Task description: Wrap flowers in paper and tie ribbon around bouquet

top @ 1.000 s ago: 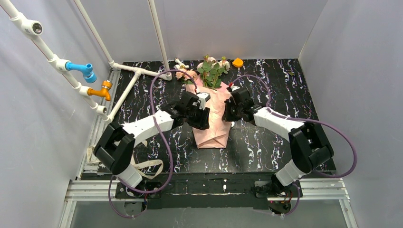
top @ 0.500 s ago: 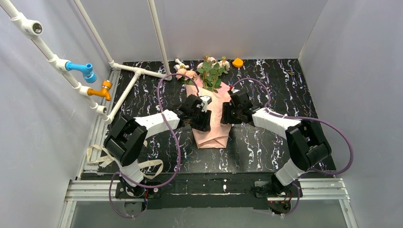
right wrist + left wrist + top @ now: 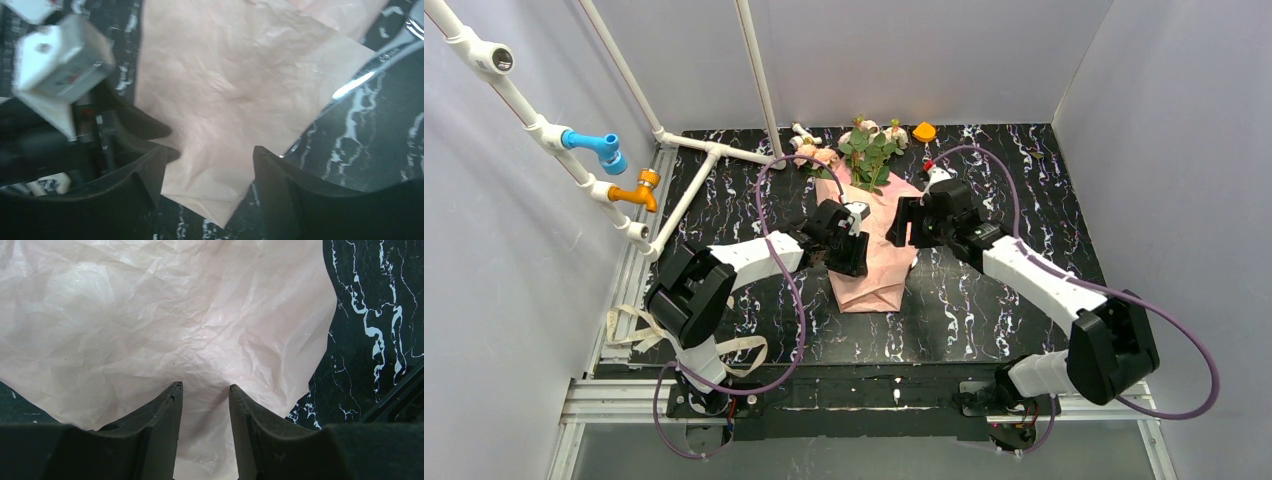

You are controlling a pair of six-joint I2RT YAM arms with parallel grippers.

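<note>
Left claw (image 3: 205, 386) half-spread at left edge of the paper (image 3: 150, 315), grip unclear, right claw (image 3: 210, 150) spread wide at its right edge, flowers (image 3: 869, 152) at its far end

White arm links (image 3: 744, 258), black joints (image 3: 689, 300), looping purple cables (image 3: 969, 148), dark tapered fingers (image 3: 160, 435)

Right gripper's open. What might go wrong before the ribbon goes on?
The right gripper is open beside the paper, so the unsecured fold may spring apart. The ribbon lies by the left arm's base; fetching it could take the left gripper off the paper too.
</note>
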